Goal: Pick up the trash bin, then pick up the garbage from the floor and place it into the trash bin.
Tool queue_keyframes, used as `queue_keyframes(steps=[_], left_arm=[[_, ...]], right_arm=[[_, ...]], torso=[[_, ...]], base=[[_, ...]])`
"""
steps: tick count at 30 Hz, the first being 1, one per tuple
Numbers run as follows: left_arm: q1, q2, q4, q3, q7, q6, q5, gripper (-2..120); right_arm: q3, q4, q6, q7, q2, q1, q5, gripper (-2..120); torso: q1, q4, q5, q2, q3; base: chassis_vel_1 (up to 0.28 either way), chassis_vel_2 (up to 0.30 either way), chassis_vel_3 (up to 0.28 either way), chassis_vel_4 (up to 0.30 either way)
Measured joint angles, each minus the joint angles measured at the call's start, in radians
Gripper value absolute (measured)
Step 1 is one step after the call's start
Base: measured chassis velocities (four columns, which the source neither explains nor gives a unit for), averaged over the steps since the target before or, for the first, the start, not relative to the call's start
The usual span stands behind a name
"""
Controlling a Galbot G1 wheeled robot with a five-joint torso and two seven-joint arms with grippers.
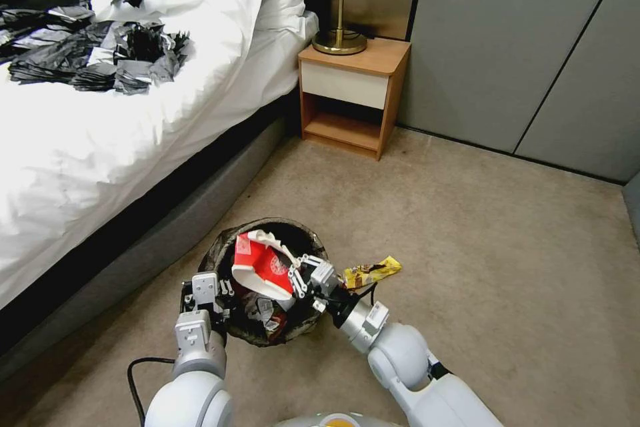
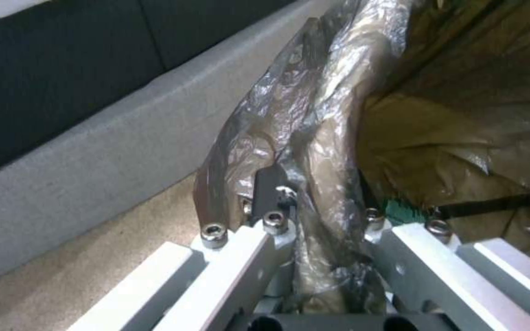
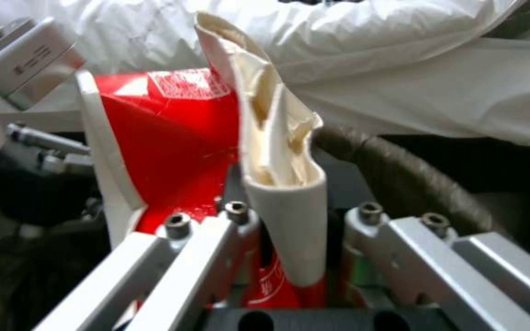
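Head view first: you have the trash bin point(image 1: 267, 280) close in front of the robot on the floor point(image 1: 480, 227), just beside the grey bed base point(image 1: 200, 193). Your left gripper point(image 1: 217, 293) sits at the bin's near-left rim, over the dark bag liner. Your right gripper point(image 1: 303, 273) reaches over the bin's right rim, and a red-and-white packet point(image 1: 263, 267) stands tilted in the bin's mouth at its fingertips. More small litter lies deep in the bin. A yellow wrapper point(image 1: 372, 272) lies on the carpet just right of the bin, beside the right wrist. Farther back you see a wooden nightstand point(image 1: 352, 97) with a brass lamp point(image 1: 340, 13), and a heap of black shredded plastic point(image 1: 100, 53) on the white bedding.

Left wrist view: your left gripper point(image 2: 323, 230) has its jaws clenched on the trash bin point(image 2: 314, 138), with the bagged rim pinched between the two fingers; the crinkled liner runs up between them, and the bed base point(image 2: 93, 161) stands alongside.

Right wrist view: your right gripper point(image 3: 292, 220) grasps the red-and-white packet point(image 3: 179, 142), with the packet's white folded edge standing between the fingers. The bag-wrapped rim of the trash bin point(image 3: 400, 179) curves just beyond it, with white bedding behind.
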Motion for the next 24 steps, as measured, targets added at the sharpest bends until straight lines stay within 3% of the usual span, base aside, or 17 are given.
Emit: queue_keyframes(steps=[1,7,9,18,24], left_arm=[[0.0,0.0,0.0,0.0,0.0,0.0,0.0,1],[-0.007,0.001,0.0,-0.001,0.0,0.0,-0.004,1],[-0.007,0.001,0.0,-0.001,0.0,0.0,-0.004,1],[-0.007,0.0,0.0,-0.002,0.001,0.001,-0.005,1],[-0.005,-0.002,0.002,-0.001,0.001,0.001,-0.004,1]], right_arm=[[0.0,0.0,0.0,0.0,0.0,0.0,0.0,13],[-0.002,0.001,0.015,0.0,-0.003,-0.025,-0.017,40],[-0.002,0.001,0.016,0.0,-0.004,-0.026,-0.018,41],[-0.002,0.016,0.025,0.0,-0.008,-0.043,-0.023,79],[-0.002,0.032,0.032,0.0,-0.007,-0.05,-0.025,96]], torso=[[0.0,0.0,0.0,0.0,0.0],[0.0,-0.0001,0.0001,0.0,0.0],[0.0,0.0,0.0,0.0,0.0],[0.0,0.0,0.0001,0.0,0.0],[0.0,0.0,0.0,0.0,0.0]], base=[[0.0,0.0,0.0,0.0],[0.0,0.0,0.0,0.0],[0.0,0.0,0.0,0.0],[0.0,0.0,0.0,0.0],[0.0,0.0,0.0,0.0]])
